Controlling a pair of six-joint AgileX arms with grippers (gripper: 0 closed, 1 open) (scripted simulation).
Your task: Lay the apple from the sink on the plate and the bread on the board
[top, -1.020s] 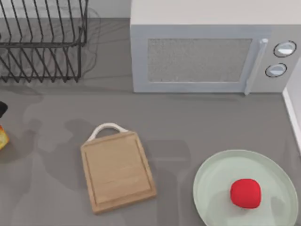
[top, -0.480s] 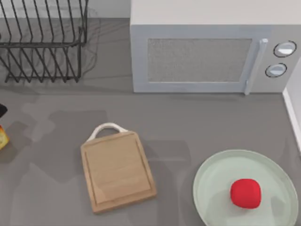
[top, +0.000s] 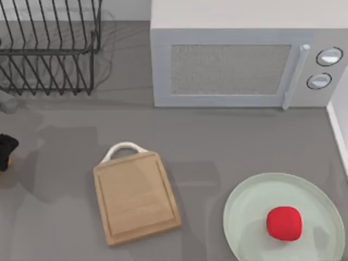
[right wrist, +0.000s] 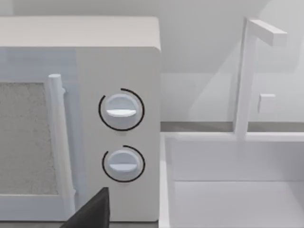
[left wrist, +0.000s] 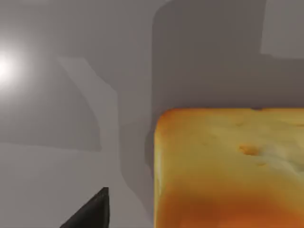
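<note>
The bread (left wrist: 228,166), a golden-yellow chunk with a browned orange side, sits very close in the left wrist view, right by my left gripper. That left gripper (top: 5,149) is a black shape at the far left edge of the counter, left of the board, and it covers the bread from above. The light-wood board (top: 136,196) with its white loop handle lies bare at centre left. The red apple (top: 284,223) rests on the pale green plate (top: 244,206) at the lower right. My right gripper (right wrist: 90,211) is held up facing the microwave and the sink.
A grey microwave (top: 239,65) stands along the back. A black wire dish rack (top: 49,49) is at the back left. The white sink (right wrist: 228,190) and its tap (right wrist: 247,71) lie to the right of the microwave.
My left gripper has come further into the top view from the left edge and now covers the bread that showed there. The shadows on the counter have shifted. Board, plate and apple are unmoved.
</note>
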